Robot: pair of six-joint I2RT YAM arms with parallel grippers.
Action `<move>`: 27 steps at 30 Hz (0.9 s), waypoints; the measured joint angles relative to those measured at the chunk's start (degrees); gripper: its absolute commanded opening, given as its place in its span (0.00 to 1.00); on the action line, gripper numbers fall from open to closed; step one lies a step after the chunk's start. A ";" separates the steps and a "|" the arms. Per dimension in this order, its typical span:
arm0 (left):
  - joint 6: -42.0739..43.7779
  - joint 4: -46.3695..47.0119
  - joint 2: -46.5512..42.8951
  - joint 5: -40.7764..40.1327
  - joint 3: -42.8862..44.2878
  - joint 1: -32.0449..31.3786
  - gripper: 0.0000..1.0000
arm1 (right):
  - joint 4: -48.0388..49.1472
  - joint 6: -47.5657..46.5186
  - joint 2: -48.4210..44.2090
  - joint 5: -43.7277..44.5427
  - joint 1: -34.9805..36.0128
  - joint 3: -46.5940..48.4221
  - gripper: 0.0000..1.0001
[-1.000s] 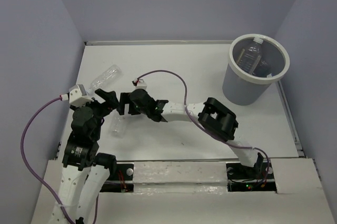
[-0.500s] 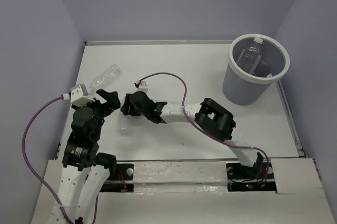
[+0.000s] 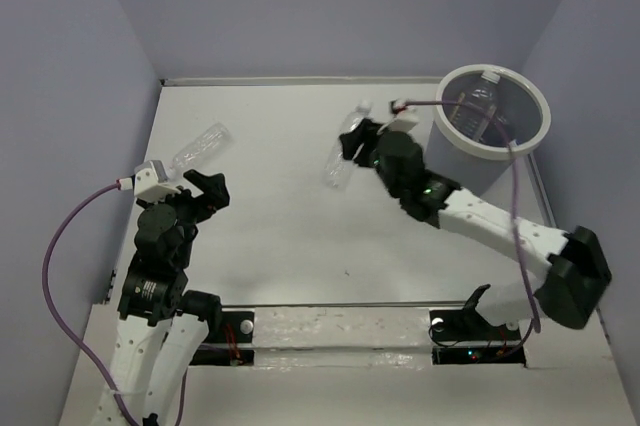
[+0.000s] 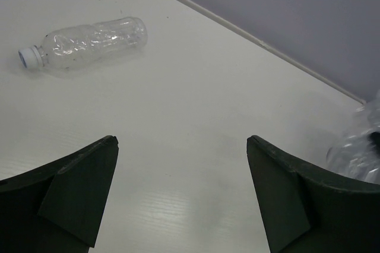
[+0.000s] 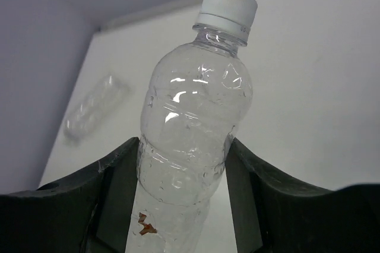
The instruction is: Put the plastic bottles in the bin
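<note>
My right gripper [image 3: 358, 142] is shut on a clear unlabelled plastic bottle [image 3: 338, 154], held above the table left of the bin [image 3: 543, 127]. In the right wrist view this bottle [image 5: 191, 127] sits between both fingers of the gripper [image 5: 184, 173], white cap up and away. Another clear bottle [image 3: 200, 148] lies on its side at the far left, also seen as the lying bottle [image 4: 89, 40] ahead of my left gripper [image 4: 181, 196]. That gripper [image 3: 210, 196] is open and empty. A labelled bottle [image 3: 480, 101] stands inside the bin.
Grey walls close the table on the left, back and right. A purple cable [image 3: 60, 246] loops from the left arm. The right arm [image 3: 480, 216] stretches in front of the bin.
The right gripper shut on the bottle near the left arm, lifted it and carried it right and back toward the bin. The left arm has stayed still.
</note>
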 measured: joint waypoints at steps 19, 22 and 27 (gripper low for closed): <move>0.26 0.50 -1.03 1.22 0.00 -0.85 0.99 | 7.82 -38.34 -13.60 7.91 -39.95 10.54 0.27; 0.31 0.50 -1.03 1.27 0.00 -1.16 0.99 | 6.03 -40.68 -11.06 7.43 -39.93 9.09 0.29; 0.37 0.52 -1.03 1.46 0.00 -1.25 0.99 | 5.05 -42.25 -10.49 8.37 -39.95 7.32 0.62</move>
